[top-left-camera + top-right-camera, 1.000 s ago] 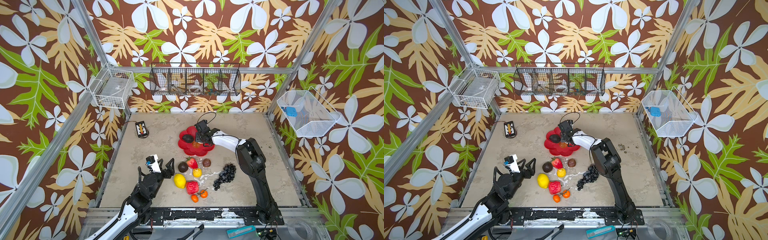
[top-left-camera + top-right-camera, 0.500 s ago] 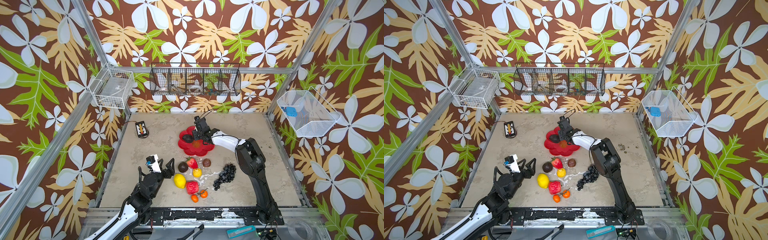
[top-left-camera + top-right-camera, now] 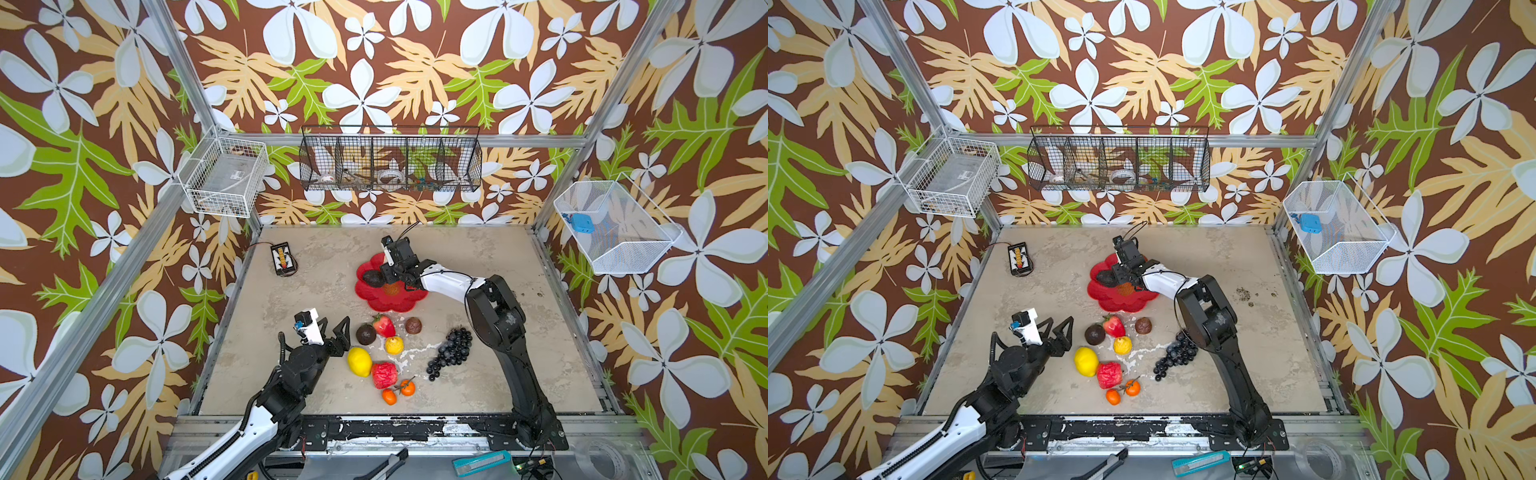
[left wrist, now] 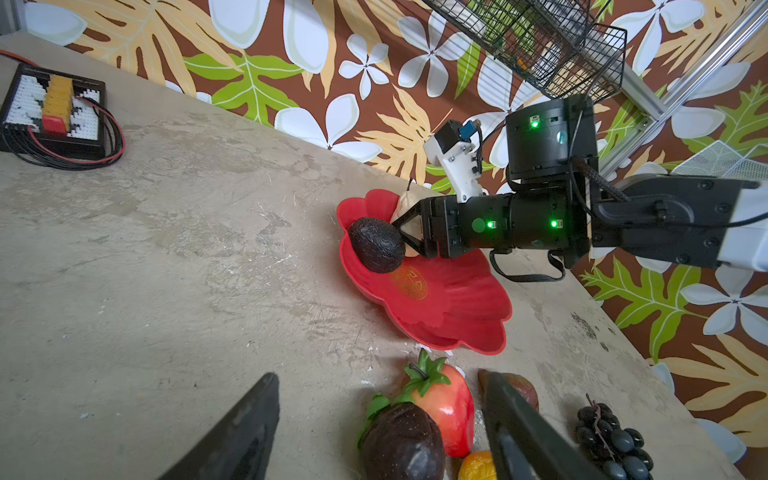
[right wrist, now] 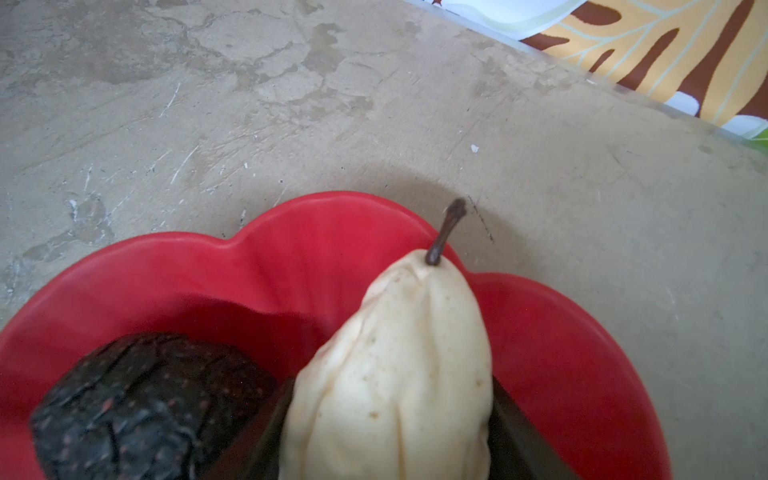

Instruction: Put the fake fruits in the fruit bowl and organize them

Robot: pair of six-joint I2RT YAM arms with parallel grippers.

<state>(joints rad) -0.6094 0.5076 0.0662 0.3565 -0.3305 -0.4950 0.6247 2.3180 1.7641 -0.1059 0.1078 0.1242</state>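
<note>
Right wrist view: pear (image 5: 395,353) fills lower centre of frame, between the two dark fingers (image 5: 515,428) of the right gripper (image 4: 405,232). Jaws partly closed, one pad against each flank of the pear's belly; I read this as a hold. Pear lies over the fruit bowl (image 5: 270,266), neck and stem pointing out past the scalloped rim. Whether its underside rests on the dish floor: cannot tell. Avocado (image 5: 137,407) sits in the bowl just beside it, lower left of frame; touching or not, unclear.

Both top views: bowl near the centre of the table (image 3: 478,257), a little below mid-frame. Loose fruit on the table below it, lower centre: strawberry (image 3: 383,326), lemon (image 3: 359,361), red apple (image 3: 384,374), grape bunch (image 3: 451,353), two oranges (image 3: 399,392), second avocado (image 3: 365,334). All apart from the bowl.

Left wrist view: left gripper (image 4: 378,374) wide open, empty, fingers at bottom edge of frame, just short of the strawberry and second avocado.

Handling, judged: pear looks like hollow plastic. Probably light; skin creased lengthwise, so the shell likely gives under squeeze. Surface smooth and tapering, so a grip near the neck would likely squirt it out. Best hold is across the widest part, moderate squeeze. Rounded body may roll against the avocado once let go; lay it on its side in a lobe.
</note>
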